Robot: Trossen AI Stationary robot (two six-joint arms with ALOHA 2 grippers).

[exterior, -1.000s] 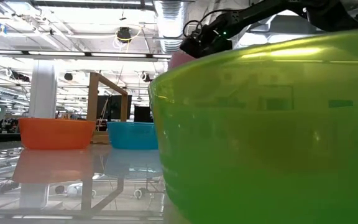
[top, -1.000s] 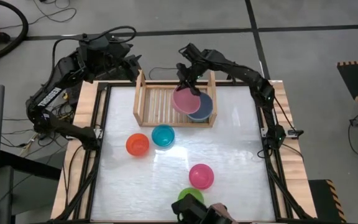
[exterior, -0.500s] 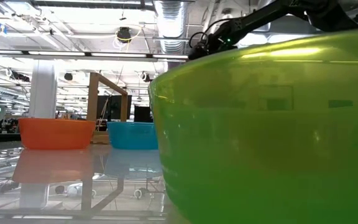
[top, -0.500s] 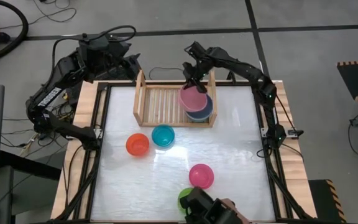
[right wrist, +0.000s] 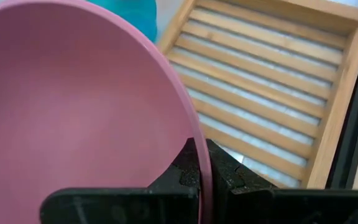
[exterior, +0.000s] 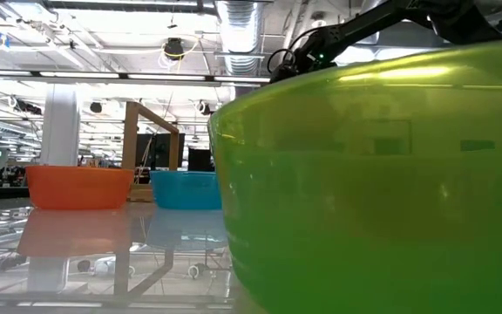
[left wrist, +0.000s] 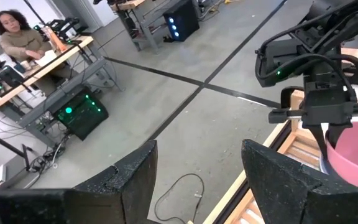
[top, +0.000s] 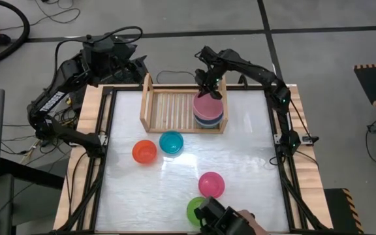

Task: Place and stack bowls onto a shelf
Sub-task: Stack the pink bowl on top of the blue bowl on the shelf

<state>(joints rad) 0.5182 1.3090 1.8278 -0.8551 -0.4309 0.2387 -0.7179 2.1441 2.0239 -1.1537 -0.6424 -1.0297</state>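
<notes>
Pink bowl (top: 207, 104) over blue bowl (top: 209, 119) in shelf (top: 175, 108).
Right gripper (top: 208, 91) pinches its rim; left gripper (left wrist: 197, 177), spread, waits behind table (top: 240, 156).

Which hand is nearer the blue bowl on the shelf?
The right. The right hand grips the pink bowl directly over the blue bowl at the right end of the shelf. The left hand waits off the shelf's far left corner.
</notes>
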